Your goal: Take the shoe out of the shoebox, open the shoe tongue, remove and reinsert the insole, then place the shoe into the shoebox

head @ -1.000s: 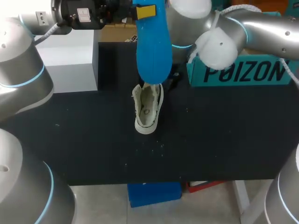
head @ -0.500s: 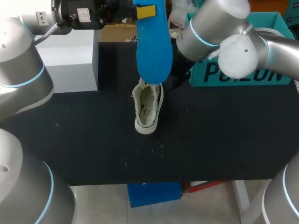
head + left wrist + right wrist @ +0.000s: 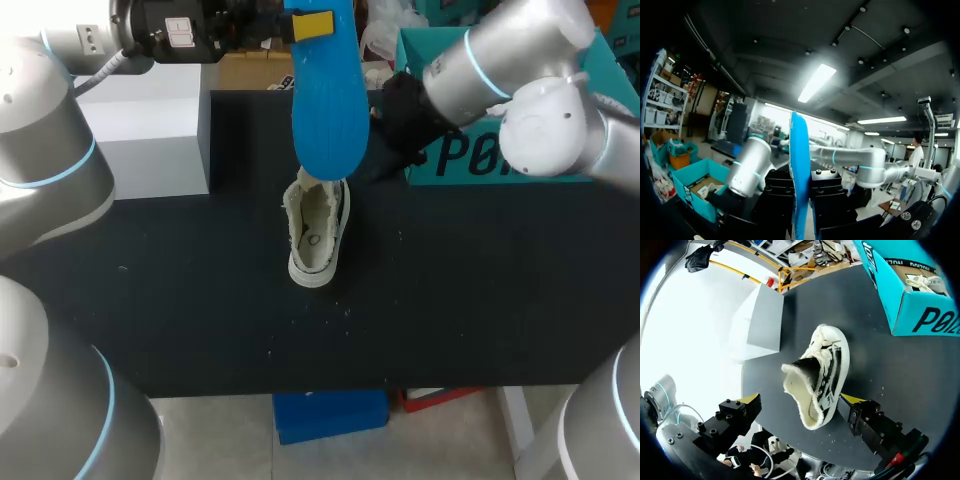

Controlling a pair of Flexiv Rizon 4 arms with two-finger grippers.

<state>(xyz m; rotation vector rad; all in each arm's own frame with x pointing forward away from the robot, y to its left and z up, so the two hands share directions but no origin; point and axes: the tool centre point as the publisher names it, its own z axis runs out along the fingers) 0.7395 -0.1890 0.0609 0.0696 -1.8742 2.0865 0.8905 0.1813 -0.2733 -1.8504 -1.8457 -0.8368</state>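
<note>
A white sneaker with black trim (image 3: 318, 235) stands on its sole in the middle of the black table (image 3: 480, 290), its tongue pulled open. High above its toe hangs the blue insole (image 3: 328, 100), with my left gripper (image 3: 316, 20) shut on its upper end. In the left wrist view the insole (image 3: 800, 175) shows edge-on, straight out from the gripper. My right gripper (image 3: 802, 399) stands open, and the sneaker (image 3: 817, 375) lies ahead of it between the lines of its fingers, untouched. The teal shoebox (image 3: 500, 150) stands open at the back right, behind my right arm (image 3: 510, 60).
A white and grey block (image 3: 150, 130) stands at the back left, with a cardboard box (image 3: 255, 70) behind the table's far edge. Small white crumbs (image 3: 330, 315) lie in front of the sneaker. In the right wrist view the shoebox (image 3: 910, 295) holds laces and paper.
My right arm has swung round over the shoebox, and its wrist now points down toward the sneaker's far side. The left arm, the insole and the sneaker have not moved.
</note>
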